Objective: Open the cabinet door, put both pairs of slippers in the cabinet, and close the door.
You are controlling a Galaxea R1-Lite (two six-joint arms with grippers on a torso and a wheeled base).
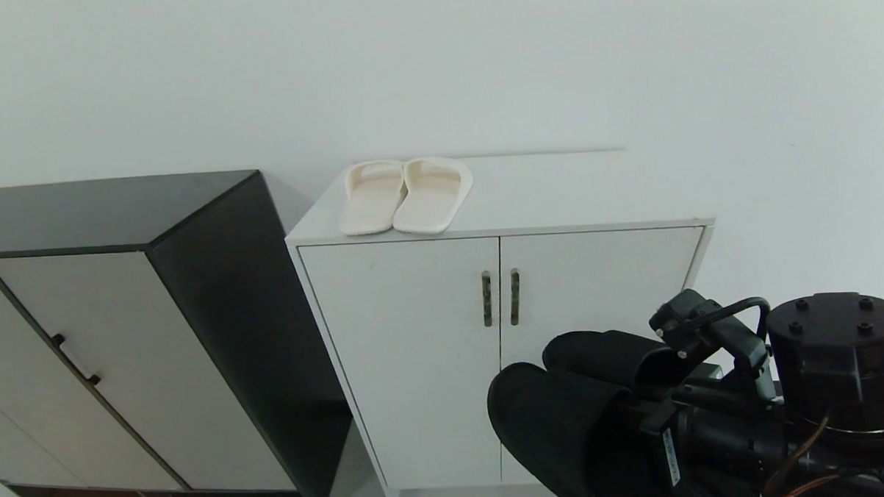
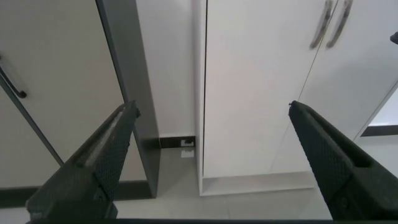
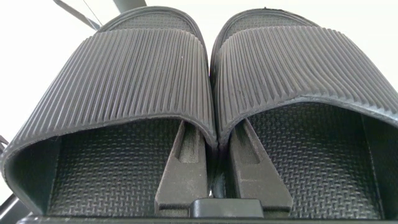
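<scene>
Plain white wall (image 1: 627, 65) backs two cabinets standing side by side with a narrow gap between them. On the left is a black cabinet (image 1: 230, 300) with pale door fronts, cut off by the edge of the head view. To its right stands the white cabinet (image 1: 401, 353), its two doors shut and two slim vertical handles (image 1: 486, 298) just beside each other at the centre seam.

A pair of cream slippers (image 1: 403, 196) lies on the white cabinet's top, toward its left end, the two touching side by side. A pair of black slippers (image 1: 565, 413) hangs in the air in front of the lower part of the right door, hiding that part of the door and the cabinet's lower right corner. Their soles are cut off at the bottom of the head view.

The right tool (image 3: 214, 171) is clamped on the black slippers. One finger (image 3: 180, 168) sits inside each slipper, and the two adjoining side walls are pinched between them. In the head view the slippers hide these fingers.

The left tool (image 2: 211, 107) is low, facing the white cabinet's left door and the gap beside it, above a pale floor (image 2: 249, 205). Its two fingers are spread wide apart, with nothing between them and touching nothing.
</scene>
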